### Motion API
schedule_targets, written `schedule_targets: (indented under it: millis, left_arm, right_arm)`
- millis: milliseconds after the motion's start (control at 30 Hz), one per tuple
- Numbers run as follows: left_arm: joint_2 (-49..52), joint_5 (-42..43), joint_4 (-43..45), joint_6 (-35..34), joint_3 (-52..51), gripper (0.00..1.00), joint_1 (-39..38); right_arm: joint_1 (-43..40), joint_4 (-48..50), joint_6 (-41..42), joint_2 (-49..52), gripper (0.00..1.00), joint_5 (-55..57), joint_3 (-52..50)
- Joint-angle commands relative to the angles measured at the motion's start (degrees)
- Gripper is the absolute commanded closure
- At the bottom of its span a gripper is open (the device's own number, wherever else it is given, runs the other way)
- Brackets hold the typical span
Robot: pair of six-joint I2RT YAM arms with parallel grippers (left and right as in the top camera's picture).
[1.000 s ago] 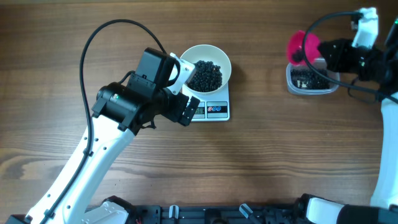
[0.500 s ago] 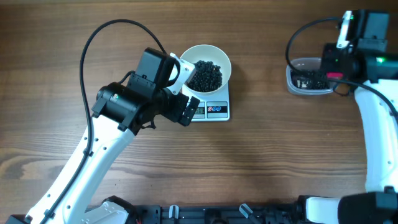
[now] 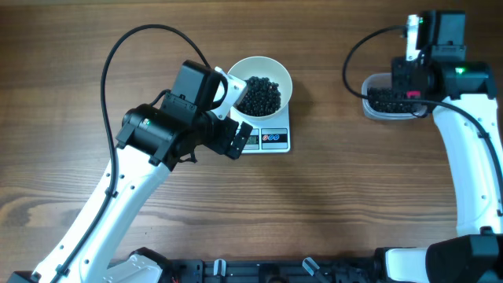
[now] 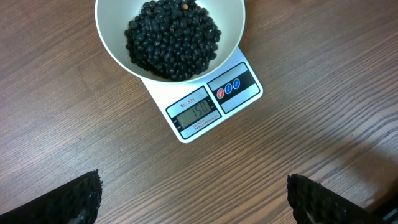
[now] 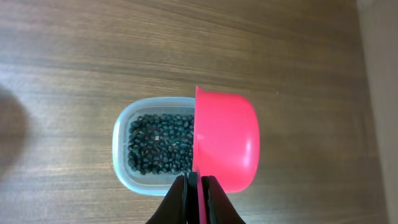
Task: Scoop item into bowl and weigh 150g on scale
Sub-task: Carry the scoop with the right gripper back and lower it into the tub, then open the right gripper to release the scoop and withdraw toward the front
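The white bowl (image 3: 277, 77) stands on the small white scale (image 3: 271, 140) and holds a heap of glossy black beans (image 3: 258, 94). In the left wrist view the scale's display (image 4: 196, 111) reads 150, below the bowl (image 4: 112, 43) and its beans (image 4: 172, 37). My left gripper (image 4: 198, 200) hovers open over bare wood just short of the scale, nothing between its fingers. My right gripper (image 5: 199, 190) is shut on the handle of a pink scoop (image 5: 227, 140), which hangs on edge over the right end of a clear tub (image 5: 121, 149) with more beans (image 5: 158, 144).
The clear tub (image 3: 376, 110) sits at the table's far right, under the right arm (image 3: 424, 67). The left arm (image 3: 157, 134) and its black cable stand just left of the scale. Bare wood lies between scale and tub.
The right arm has turned and come down, bringing the pink scoop from beside the tub to above it; from overhead the scoop is now hidden under the wrist. The left arm has not moved.
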Motion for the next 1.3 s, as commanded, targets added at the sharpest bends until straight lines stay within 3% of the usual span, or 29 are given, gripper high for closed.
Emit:
schedule_targets:
  millis: [0, 200, 233, 367, 500, 600, 733, 867, 1000, 1167, 1200, 1233, 1267]
  left_arm:
    - [-0.3, -0.3, 0.1, -0.1, -0.2, 0.00, 0.2]
    - [-0.3, -0.3, 0.1, -0.1, -0.2, 0.00, 0.2]
    - [-0.3, -0.3, 0.1, -0.1, -0.2, 0.00, 0.2]
    - [-0.3, -0.3, 0.1, -0.2, -0.2, 0.00, 0.2]
    - [-0.3, -0.3, 0.1, -0.2, -0.2, 0.00, 0.2]
    - [-0.3, -0.3, 0.1, -0.2, -0.2, 0.00, 0.2]
    - [-0.3, -0.3, 0.1, -0.1, -0.2, 0.00, 0.2]
    - [-0.3, -0.3, 0.1, -0.1, -0.2, 0.00, 0.2]
    - [-0.3, -0.3, 0.1, -0.2, -0.2, 0.00, 0.2]
    - [-0.3, -0.3, 0.1, -0.1, -0.2, 0.00, 0.2]
    - [-0.3, -0.3, 0.1, -0.1, -0.2, 0.00, 0.2]
    - [-0.3, -0.3, 0.1, -0.2, -0.2, 0.00, 0.2]
    - [-0.3, -0.3, 0.1, -0.1, -0.2, 0.00, 0.2]
  right_arm:
    - [1.2, 0.5, -4.2, 0.3, 0.96, 2.7, 0.3]
    - [1.2, 0.1, -3.5, 0.3, 0.96, 2.6, 0.3]
    - [1.2, -0.6, 0.7, 0.3, 0.96, 1.9, 0.3]
    - [-2.2, -1.3, 8.5, -3.7, 0.96, -18.4, 0.3]
    - [-8.3, -1.9, 7.9, -11.1, 0.96, -41.0, -1.2]
    - [-12.5, 2.1, 10.1, -13.5, 0.96, -55.6, -13.4]
    - [-20.6, 14.5, 21.7, -15.5, 0.96, -55.3, -23.1]
    - [-26.4, 19.7, 32.1, -15.3, 0.96, -43.5, -24.4]
    - [-26.4, 29.2, 37.0, -13.6, 0.96, -42.3, -29.2]
    - [-26.4, 30.8, 39.8, -7.5, 0.96, -41.0, -30.5]
    - [-26.4, 30.7, 39.8, -7.0, 0.93, -41.0, -30.5]
    - [-26.4, 30.8, 39.7, -6.9, 0.68, -41.0, -30.5]
    - [-26.4, 30.8, 39.4, -7.0, 0.55, -41.0, -30.5]
